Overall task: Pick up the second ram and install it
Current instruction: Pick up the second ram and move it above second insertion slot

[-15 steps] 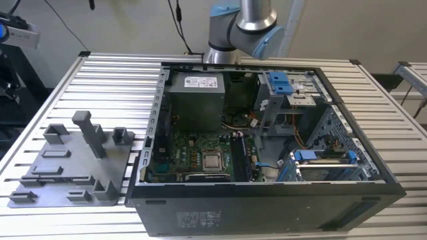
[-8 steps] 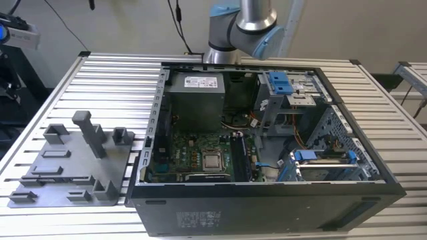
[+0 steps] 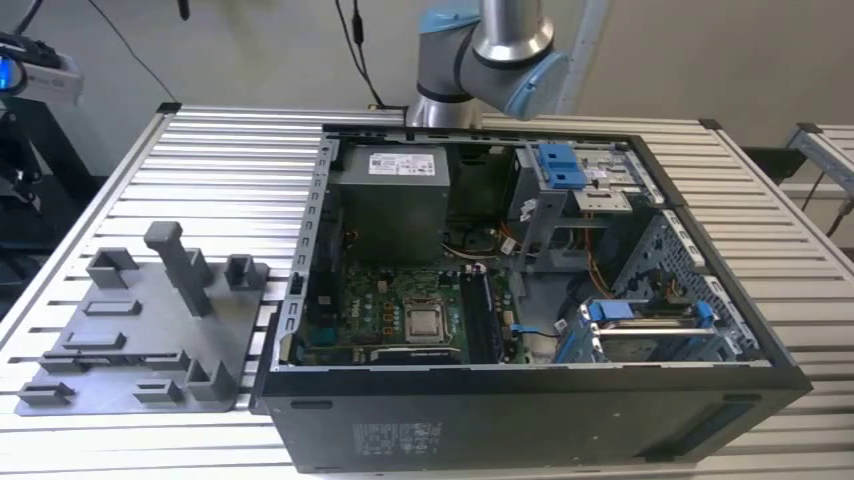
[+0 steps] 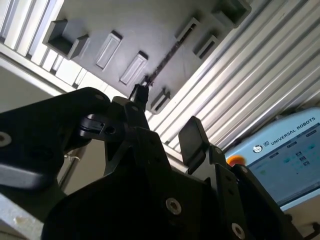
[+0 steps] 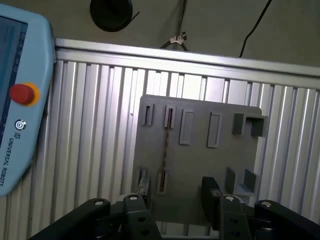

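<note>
Gripper: first wrist view, fingers apart with nothing between them.
Second ram: edge-on in the grey holder, beyond the fingertips and nearer one finger.
Second wrist view: gripper parted, second ram ahead of one fingertip.
Exterior view: grey holder beside the open computer case.

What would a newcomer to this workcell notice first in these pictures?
The open black computer tower case, lying on the ribbed aluminium table with its green motherboard exposed, dominates the exterior view. At that view's left lies a flat grey plastic fixture plate. In the first wrist view the thin dark memory stick, the second ram, stands edge-on in that plate, beyond the open black gripper.
</note>
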Controlling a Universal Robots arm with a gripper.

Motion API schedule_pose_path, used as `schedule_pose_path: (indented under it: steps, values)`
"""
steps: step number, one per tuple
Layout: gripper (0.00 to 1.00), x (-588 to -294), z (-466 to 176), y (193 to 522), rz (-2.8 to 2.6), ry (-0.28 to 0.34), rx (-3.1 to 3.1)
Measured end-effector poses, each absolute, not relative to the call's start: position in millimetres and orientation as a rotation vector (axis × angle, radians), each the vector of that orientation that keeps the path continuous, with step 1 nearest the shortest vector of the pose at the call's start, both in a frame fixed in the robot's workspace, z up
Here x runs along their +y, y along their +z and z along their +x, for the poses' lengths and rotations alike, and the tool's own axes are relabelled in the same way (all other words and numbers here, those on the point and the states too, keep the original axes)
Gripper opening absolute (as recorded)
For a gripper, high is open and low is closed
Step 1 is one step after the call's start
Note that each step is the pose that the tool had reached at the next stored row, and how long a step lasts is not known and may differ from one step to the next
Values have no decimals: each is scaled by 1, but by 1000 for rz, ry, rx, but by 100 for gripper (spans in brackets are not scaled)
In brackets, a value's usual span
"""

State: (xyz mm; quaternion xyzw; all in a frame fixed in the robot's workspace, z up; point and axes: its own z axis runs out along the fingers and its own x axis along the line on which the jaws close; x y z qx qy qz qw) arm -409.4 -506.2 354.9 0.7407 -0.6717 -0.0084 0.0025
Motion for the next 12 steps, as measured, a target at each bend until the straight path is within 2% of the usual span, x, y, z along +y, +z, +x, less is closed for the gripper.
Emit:
schedule_pose_path:
  steps: [12]
  values:
    - [54, -506, -410, 338, 2309, -26, -2124]
